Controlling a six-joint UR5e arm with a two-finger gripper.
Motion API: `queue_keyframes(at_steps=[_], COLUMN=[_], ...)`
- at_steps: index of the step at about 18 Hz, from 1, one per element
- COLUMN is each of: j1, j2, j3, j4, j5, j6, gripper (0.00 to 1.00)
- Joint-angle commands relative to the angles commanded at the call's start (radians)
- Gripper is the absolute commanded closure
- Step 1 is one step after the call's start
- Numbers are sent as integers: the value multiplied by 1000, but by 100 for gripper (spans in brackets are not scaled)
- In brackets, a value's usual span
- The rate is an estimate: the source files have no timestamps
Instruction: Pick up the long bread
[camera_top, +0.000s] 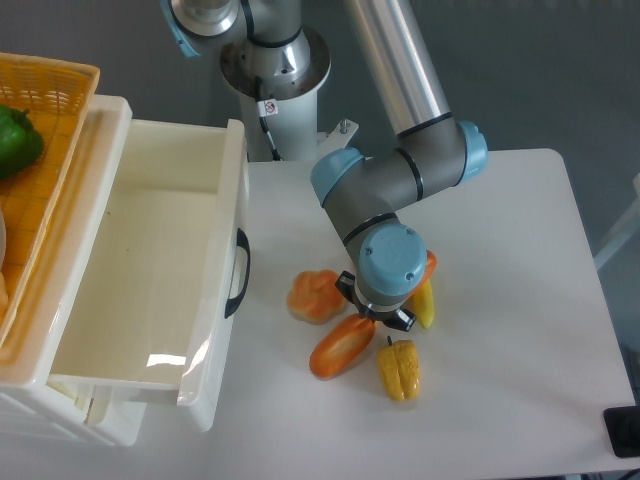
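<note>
We are right over the long bread (342, 347) now, which lies slantwise on the white table (520, 300), its lower end poking out to the left below the wrist and a sliver of its upper end showing at the right by the blue cap. The gripper (376, 320) sits directly above the loaf's middle, and the wrist housing hides the fingertips, so we cannot tell whether the jaws stand spread or are pressing on the bread; only the dark finger bases peek out on either side. Just beside the loaf on the left sits the small round bun (315, 295), and below right lies the yellow bell pepper (399, 369), with another yellow piece (424, 303) tucked against the arm's right side. By our reckoning the approach is done and the grasp is at hand, but the bread appears to rest on the table, so the lift remains ahead. The open white drawer (150, 260) waits well off left.
</note>
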Motion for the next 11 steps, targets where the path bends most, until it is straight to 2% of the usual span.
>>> queue_keyframes(at_steps=[4, 7, 11], j1=[8, 11, 21], j2=[51, 104, 190], j3=[49, 51, 54], j4=[-118, -132, -157], j5=[-32, -43, -129], j6=[0, 0, -3], gripper=[100, 100, 100])
